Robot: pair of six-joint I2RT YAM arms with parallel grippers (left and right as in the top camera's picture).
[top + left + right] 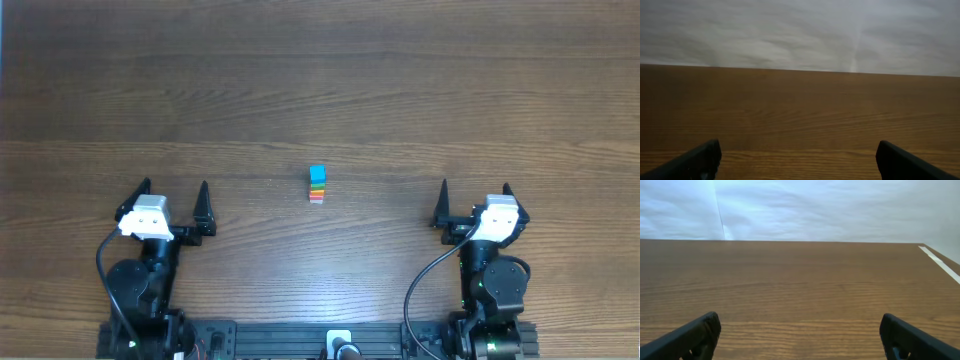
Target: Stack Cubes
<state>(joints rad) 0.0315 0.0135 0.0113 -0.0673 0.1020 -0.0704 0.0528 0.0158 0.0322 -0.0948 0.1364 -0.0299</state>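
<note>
A small stack of cubes (317,185) stands upright in the middle of the wooden table (320,90), with a blue cube on top and green, orange and red layers beneath it. My left gripper (173,192) rests open near the table's front left, well away from the stack, with nothing between its fingers (695,161). Over at the front right my right gripper (474,193) is open and empty too, its fingers (690,337) spread wide above bare wood.
The arm bases and a black rail (320,340) run along the front edge. A white wall (815,210) rises behind the table's far edge. A pale strip (940,262) marks the table's right side.
</note>
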